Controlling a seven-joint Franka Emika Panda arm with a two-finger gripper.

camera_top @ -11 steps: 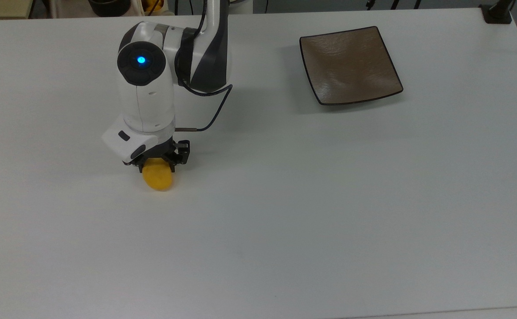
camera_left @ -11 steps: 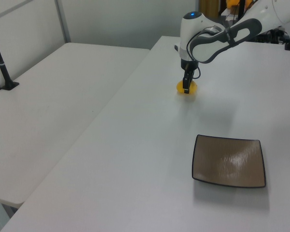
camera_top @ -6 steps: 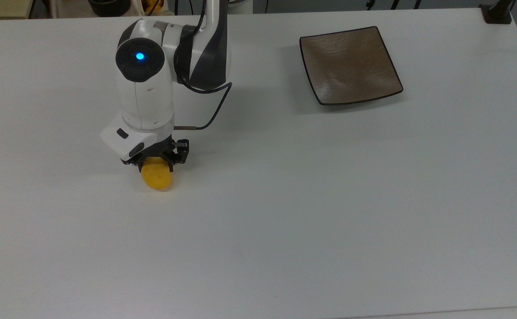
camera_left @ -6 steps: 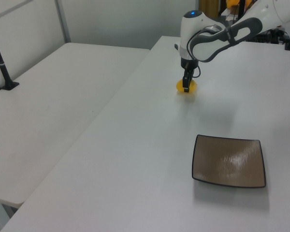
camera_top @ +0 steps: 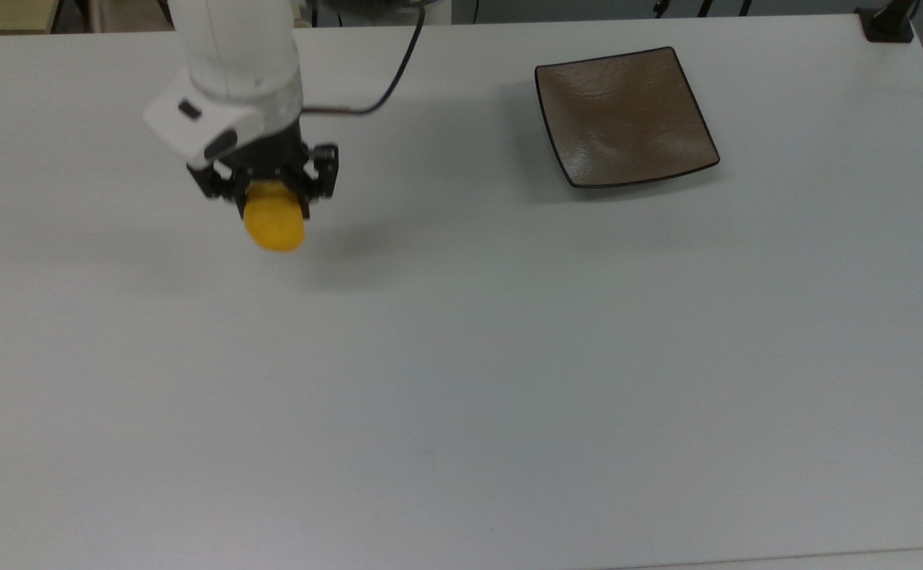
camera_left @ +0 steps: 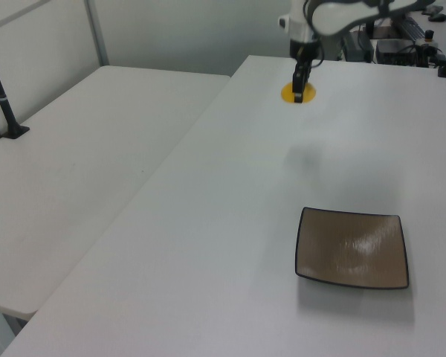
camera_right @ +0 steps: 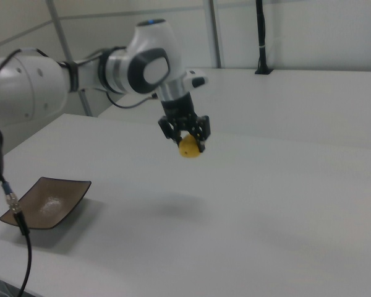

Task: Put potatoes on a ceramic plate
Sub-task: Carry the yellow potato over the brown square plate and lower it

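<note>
While the wide white table point(camera_top: 461, 380) lies bare across its near half in the top view, the action sits further back: the potato point(camera_top: 274, 223) hangs in the air, pinched between the black jaws of the gripper point(camera_top: 271, 194), which close on its upper part so that its lower end pokes out beneath them. A soft shadow on the table just to the top view's right of the potato, and another well below it in the right view, show it lifted clear of the surface. In the right view the potato point(camera_right: 188, 148) is a small yellow lump under the gripper point(camera_right: 187, 137), with the white arm point(camera_right: 80, 74) reaching in from the right view's left. In the left view the gripper point(camera_left: 300, 82) points straight down with the potato point(camera_left: 296, 94) at its tip, far back on the table point(camera_left: 230, 223). Further toward the back edge in the top view, and well apart to the top view's right of the potato, sits the plate point(camera_top: 624, 115), square, brown, dark-rimmed and with nothing on it. The same plate point(camera_left: 351, 248) lies close to the camera in the left view, and the plate point(camera_right: 46, 201) shows at the lower left of the right view.
</note>
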